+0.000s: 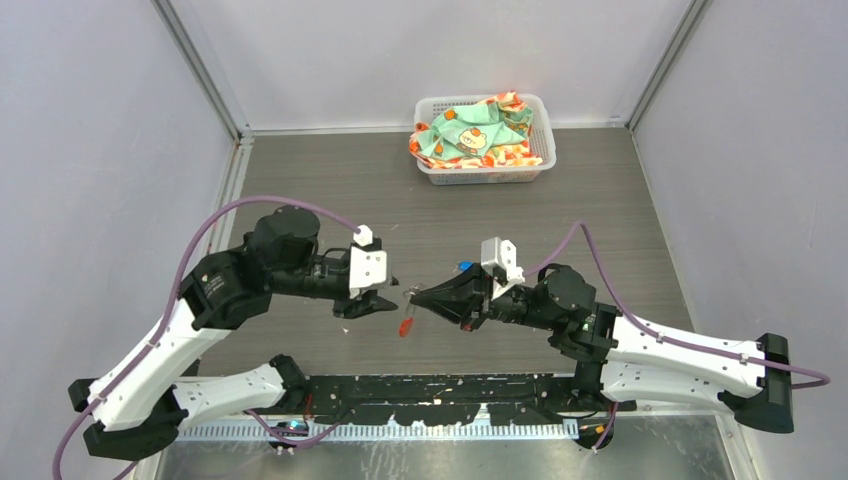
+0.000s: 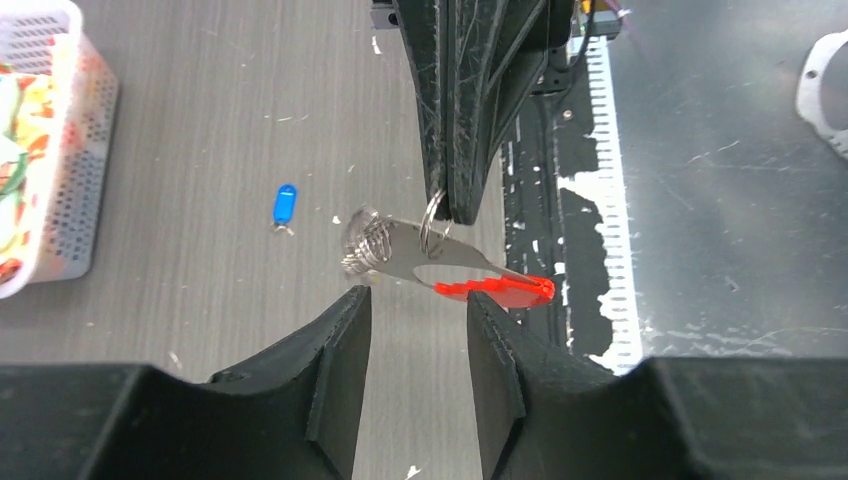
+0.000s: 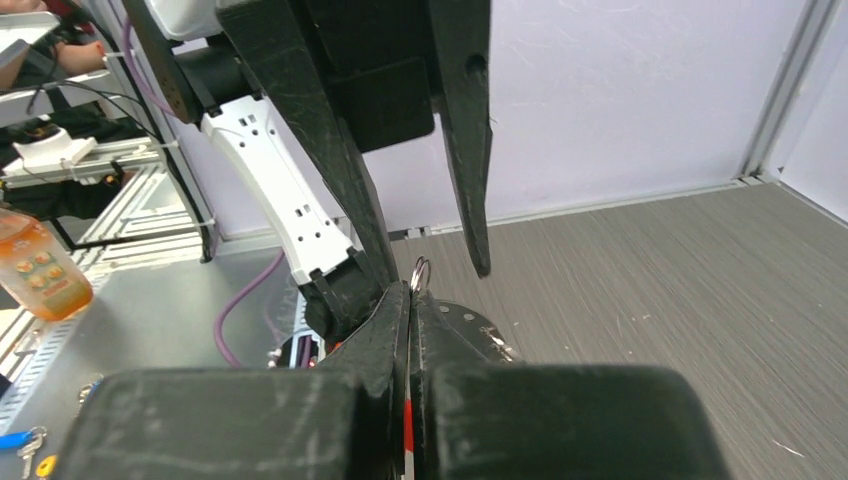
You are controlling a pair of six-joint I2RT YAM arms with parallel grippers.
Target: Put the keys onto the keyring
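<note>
**A:** Black and close, the left gripper (image 2: 417, 305) fills the bottom of its own wrist view, jaws apart with nothing between them. What hangs just past the tips?

**B:** The keyring (image 2: 400, 250), held in the air above the table (image 2: 200, 120). The right gripper (image 2: 458, 205) reaches it from the opposite side, jaws pressed together on the thin wire ring at its top. The right wrist view agrees: a small loop of wire pokes out from between closed tips.

**A:** And the rest of the keyring?

**B:** A coiled, chain-like bunch at 1 end and the red tag (image 2: 500, 291) at the other. In the top view the tag dangles lowest.

**A:** Is either of the 2 keys on it?

**B:** None that I can see. The blue-tagged key (image 2: 285, 205) lies flat on the table, well apart from the keyring, on the side away from its red tag. I can't pick out the yellow-tagged key for certain.

**A:** So how far along is this?

**B:** Early, by my reading. The keyring is lifted and presented, but 0 of 2 keys are threaded. Each key has to be picked up, brought to the keyring and worked onto the wire.

**A:** Anything else about?

**B:** A white basket (image 1: 487, 174) of patterned cloth (image 1: 470, 135) sits far beyond the keyring.
</note>
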